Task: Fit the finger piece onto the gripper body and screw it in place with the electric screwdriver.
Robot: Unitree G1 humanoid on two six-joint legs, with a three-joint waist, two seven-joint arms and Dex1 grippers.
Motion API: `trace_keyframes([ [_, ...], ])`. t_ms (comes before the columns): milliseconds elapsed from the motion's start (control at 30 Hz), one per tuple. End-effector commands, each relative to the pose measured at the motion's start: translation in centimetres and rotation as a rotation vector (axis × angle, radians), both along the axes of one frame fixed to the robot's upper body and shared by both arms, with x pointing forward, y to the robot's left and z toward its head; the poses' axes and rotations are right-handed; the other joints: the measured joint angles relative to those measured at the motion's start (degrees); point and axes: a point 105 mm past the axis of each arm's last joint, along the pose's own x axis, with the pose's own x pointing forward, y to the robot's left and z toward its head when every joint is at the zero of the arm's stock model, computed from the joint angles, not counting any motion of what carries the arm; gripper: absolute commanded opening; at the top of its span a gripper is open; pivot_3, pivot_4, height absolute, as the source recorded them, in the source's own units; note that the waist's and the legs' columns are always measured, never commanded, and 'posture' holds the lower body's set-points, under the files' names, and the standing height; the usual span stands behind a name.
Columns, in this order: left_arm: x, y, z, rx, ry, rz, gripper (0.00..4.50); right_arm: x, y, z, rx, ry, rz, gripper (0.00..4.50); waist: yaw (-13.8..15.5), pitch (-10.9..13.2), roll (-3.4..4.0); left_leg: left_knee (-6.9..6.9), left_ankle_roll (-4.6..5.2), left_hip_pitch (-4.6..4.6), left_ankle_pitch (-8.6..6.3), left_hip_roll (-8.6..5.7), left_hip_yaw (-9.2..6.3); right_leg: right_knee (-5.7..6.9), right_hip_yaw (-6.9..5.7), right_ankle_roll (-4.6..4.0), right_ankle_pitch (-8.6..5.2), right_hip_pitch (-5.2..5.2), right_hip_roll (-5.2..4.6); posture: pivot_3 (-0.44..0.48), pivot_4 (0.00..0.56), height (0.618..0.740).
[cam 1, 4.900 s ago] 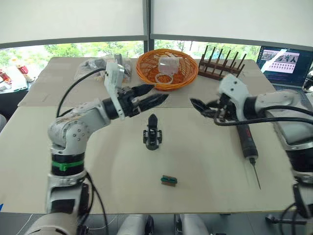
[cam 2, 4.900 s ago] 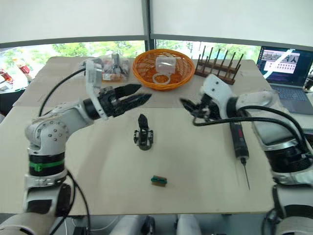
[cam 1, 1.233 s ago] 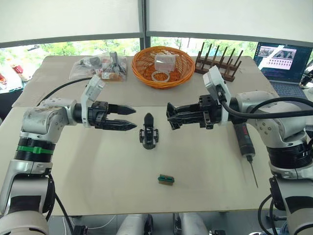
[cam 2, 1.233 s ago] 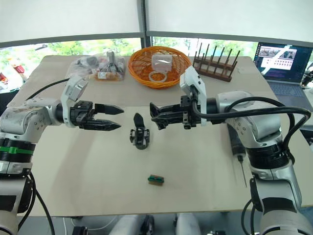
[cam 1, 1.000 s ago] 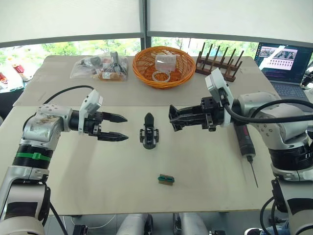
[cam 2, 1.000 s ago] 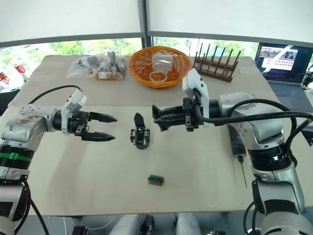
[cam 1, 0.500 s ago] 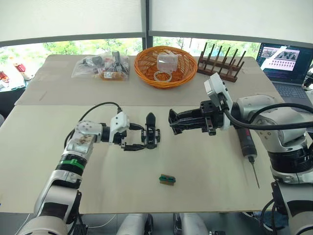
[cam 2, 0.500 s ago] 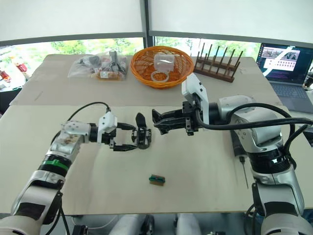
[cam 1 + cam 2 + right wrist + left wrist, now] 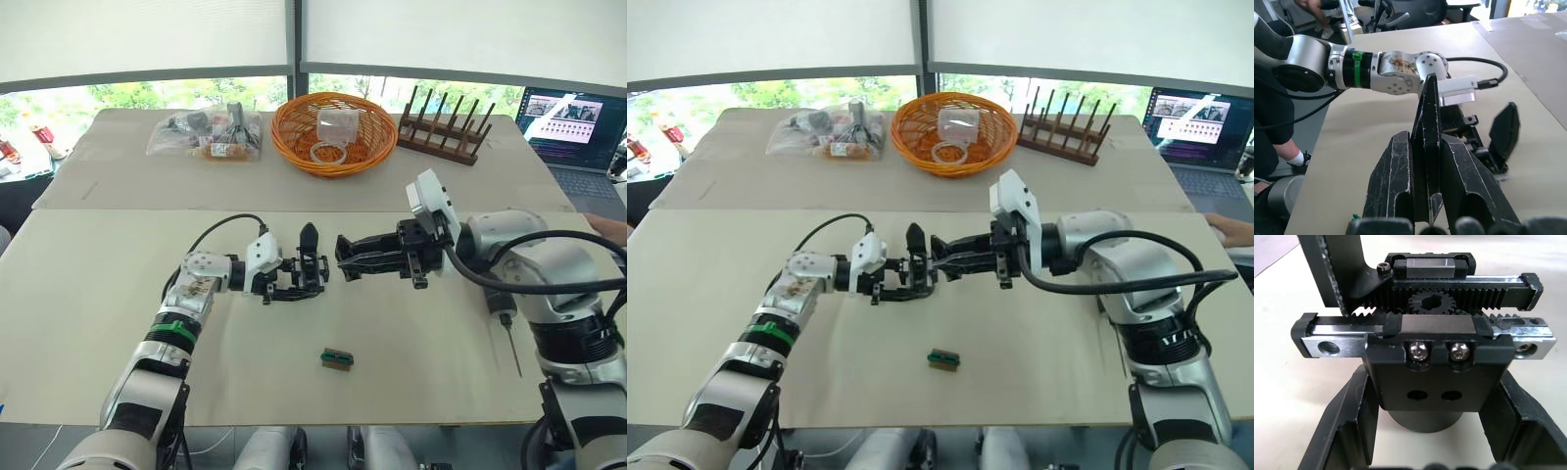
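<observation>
A pale counter (image 9: 88, 323) stands before wide windows (image 9: 147, 95) with white blinds (image 9: 137, 39) lowered; daylight and what looks like greenery beyond.

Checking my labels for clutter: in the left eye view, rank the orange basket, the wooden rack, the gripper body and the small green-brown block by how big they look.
1. Orange basket
2. Wooden rack
3. Gripper body
4. Green-brown block

The basket and rack lie farther from the camera, so their true lead is probably greater.
</observation>
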Motion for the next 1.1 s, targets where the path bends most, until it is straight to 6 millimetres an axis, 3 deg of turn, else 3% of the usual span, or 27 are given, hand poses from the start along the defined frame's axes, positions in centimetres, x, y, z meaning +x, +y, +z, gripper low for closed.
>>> trace_keyframes([
  [33,0.2,-2.3,1.1,-0.032,-0.058,-0.036,2.29,-0.2,0.5,0.2,0.058,-0.061,0.022,0.36,0.1,0.0,0.00,0.07,0.03,-0.05,-0.01,0.00,-0.01,0.00,-0.01,0.04,0.02,0.00,0.03,0.000,0.150,0.740],
  [267,0.0,-3.8,0.7,-0.023,-0.077,-0.079,2.29,0.9,1.1,-1.5,0.093,-0.070,0.016,0.36,0.0,0.0,0.00,0.29,0.10,-0.11,-0.06,-0.02,0.01,0.01,-0.03,0.11,0.07,0.00,0.32,0.000,0.150,0.740],
  [500,-0.2,-3.6,0.6,0.007,-0.088,-0.114,2.29,2.0,0.6,-2.5,0.096,-0.080,-0.005,0.36,-0.2,0.0,0.00,0.28,0.09,-0.10,-0.06,-0.02,0.01,0.01,-0.11,0.11,0.07,0.00,0.37,0.000,0.150,0.740],
  [1100,-0.3,-3.6,0.7,0.035,-0.104,-0.138,2.29,2.3,0.9,-4.8,0.043,-0.057,0.021,0.36,-0.3,0.0,0.01,0.28,0.08,-0.08,-0.06,-0.02,0.01,0.00,-0.19,0.11,0.07,-0.01,0.40,0.000,0.150,0.740],
])
